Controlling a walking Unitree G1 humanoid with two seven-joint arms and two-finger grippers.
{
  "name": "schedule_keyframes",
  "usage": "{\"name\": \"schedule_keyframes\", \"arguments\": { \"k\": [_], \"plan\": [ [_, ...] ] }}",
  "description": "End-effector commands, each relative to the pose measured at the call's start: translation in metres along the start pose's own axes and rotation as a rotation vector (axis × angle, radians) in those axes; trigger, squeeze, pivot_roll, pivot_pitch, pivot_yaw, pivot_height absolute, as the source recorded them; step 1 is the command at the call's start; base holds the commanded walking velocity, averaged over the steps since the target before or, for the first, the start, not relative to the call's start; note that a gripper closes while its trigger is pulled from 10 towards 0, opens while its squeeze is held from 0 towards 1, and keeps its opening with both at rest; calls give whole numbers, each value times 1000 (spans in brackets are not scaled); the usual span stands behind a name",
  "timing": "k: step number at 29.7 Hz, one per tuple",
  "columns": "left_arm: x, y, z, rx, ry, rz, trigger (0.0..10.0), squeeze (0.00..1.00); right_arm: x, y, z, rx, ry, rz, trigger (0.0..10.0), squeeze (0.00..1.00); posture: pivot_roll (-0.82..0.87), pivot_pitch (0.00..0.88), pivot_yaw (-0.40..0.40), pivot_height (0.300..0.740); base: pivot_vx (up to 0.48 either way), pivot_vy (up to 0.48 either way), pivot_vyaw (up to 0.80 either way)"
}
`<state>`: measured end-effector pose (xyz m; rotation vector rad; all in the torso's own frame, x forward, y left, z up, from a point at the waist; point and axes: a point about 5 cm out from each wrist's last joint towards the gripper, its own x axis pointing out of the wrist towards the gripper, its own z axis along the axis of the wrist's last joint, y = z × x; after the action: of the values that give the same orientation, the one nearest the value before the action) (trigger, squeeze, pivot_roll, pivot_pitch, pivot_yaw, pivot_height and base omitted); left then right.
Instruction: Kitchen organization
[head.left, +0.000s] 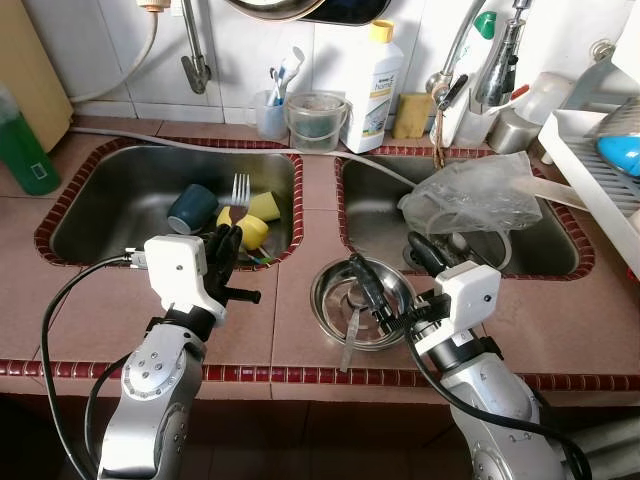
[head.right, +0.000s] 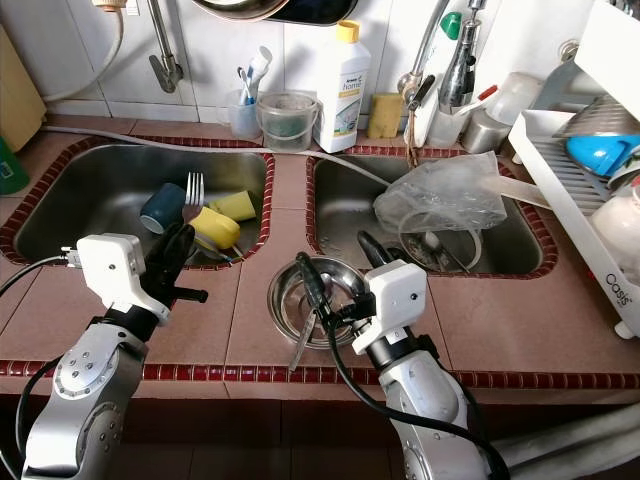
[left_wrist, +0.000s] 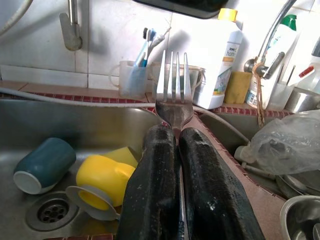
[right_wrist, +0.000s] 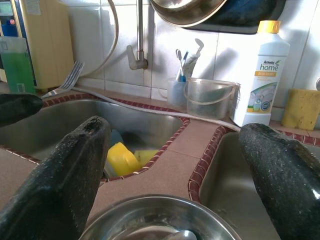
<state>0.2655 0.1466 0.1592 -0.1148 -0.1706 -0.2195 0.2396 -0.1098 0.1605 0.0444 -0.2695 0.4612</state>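
The left tool (left_wrist: 177, 150) has its two black fingers pressed together on the handle of a fork (left_wrist: 173, 90). The fork is held roughly level, its four tines pointing forward toward the wall, above the near edge of the left sink (head.left: 120, 200). The right tool (head.left: 390, 275) is wide open, with nothing between its fingers. It hovers over a steel bowl (head.left: 335, 295) that sits on the tiled counter (head.left: 290, 330) between the two sinks, near the front edge. In the left sink lie a dark blue cup (head.left: 192, 208) on its side and a yellow cup (head.left: 250, 232) beside it. At the wall stands a white bottle (right_wrist: 261, 75) with a yellow cap; its label reads "home". A crumpled clear plastic bag (head.left: 470, 190) lies over the right sink (head.left: 370, 220).
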Motion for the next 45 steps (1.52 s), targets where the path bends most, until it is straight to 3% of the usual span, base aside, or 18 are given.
{"name": "schedule_keyframes", "arguments": {
  "k": [1,13,26,35,45],
  "plan": [
    [0,-1,-1,1,6,0,10000,0,0,0,3,3,-7,0,10000,0,-32,83,-37,740,0,0,0],
    [-2,-2,-7,-14,46,-19,10000,0,0,0,2,4,-5,0,10000,0,-33,87,-32,740,0,0,0],
    [-3,-4,-7,-15,55,-34,10000,0,-1,2,2,9,-5,-4,10000,0,-35,90,-26,740,0,400,0],
    [-3,-7,-9,30,71,-35,10000,0,-1,2,2,8,-4,-4,10000,0,-33,90,-25,740,0,0,0],
    [-6,-14,-10,121,68,-119,10000,0,-2,2,0,11,4,3,10000,0,-31,92,-26,740,0,0,0]
  ]
}}
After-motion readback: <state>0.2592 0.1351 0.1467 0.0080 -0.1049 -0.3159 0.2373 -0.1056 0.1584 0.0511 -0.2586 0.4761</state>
